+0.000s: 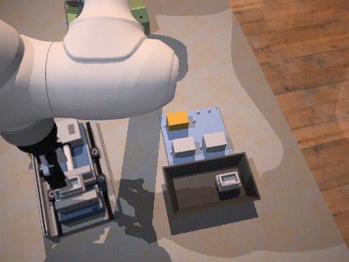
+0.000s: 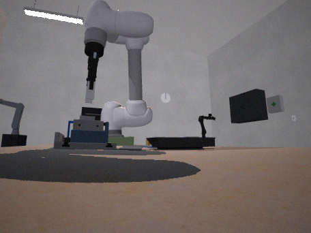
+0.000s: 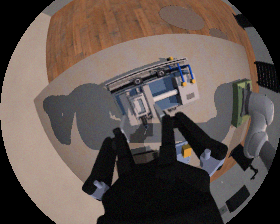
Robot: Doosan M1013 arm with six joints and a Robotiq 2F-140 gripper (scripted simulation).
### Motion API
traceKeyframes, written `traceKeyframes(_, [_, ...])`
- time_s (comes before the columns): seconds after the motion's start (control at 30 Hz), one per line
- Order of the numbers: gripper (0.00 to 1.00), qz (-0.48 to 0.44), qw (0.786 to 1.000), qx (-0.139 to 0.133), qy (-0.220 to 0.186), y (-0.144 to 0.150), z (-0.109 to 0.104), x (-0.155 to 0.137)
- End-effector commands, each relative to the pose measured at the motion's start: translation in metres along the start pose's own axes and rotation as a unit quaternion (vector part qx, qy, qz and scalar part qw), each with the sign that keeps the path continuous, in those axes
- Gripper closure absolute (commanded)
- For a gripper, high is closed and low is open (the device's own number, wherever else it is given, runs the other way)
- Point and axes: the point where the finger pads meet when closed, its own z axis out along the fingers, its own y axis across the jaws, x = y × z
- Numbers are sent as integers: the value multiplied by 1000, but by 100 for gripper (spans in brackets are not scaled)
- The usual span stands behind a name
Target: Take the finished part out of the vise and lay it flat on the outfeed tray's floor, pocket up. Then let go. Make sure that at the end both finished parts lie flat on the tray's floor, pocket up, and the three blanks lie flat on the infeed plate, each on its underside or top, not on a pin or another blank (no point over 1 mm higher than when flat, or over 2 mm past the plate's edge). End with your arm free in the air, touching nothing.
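Note:
The vise stands at the front left of the mat, and the finished grey part [image 1: 74, 182] sits between its jaws. In the wrist view the vise [image 3: 153, 93] lies straight below, with the part [image 3: 138, 105] in it. My gripper [image 1: 50, 169] hangs well above the vise, as the side view [image 2: 89, 97] shows. Its fingers are partly spread and hold nothing. The dark outfeed tray [image 1: 210, 182] stands to the right of the vise. A grey pocketed part [image 1: 228, 181] lies on the tray floor near its right wall.
A light blue fixture plate [image 1: 197, 135] behind the tray carries an orange block [image 1: 177, 120] and two grey blocks [image 1: 184, 146]. The arm's green base [image 1: 135, 8] is at the back. The mat ends at wooden floor on the right.

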Motion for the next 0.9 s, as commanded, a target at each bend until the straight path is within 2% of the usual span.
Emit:
traceKeyframes(0.0, [60,0,1000,0,0,0,5,0])
traceKeyframes(0.87, [60,0,1000,0,0,-1,45,2])
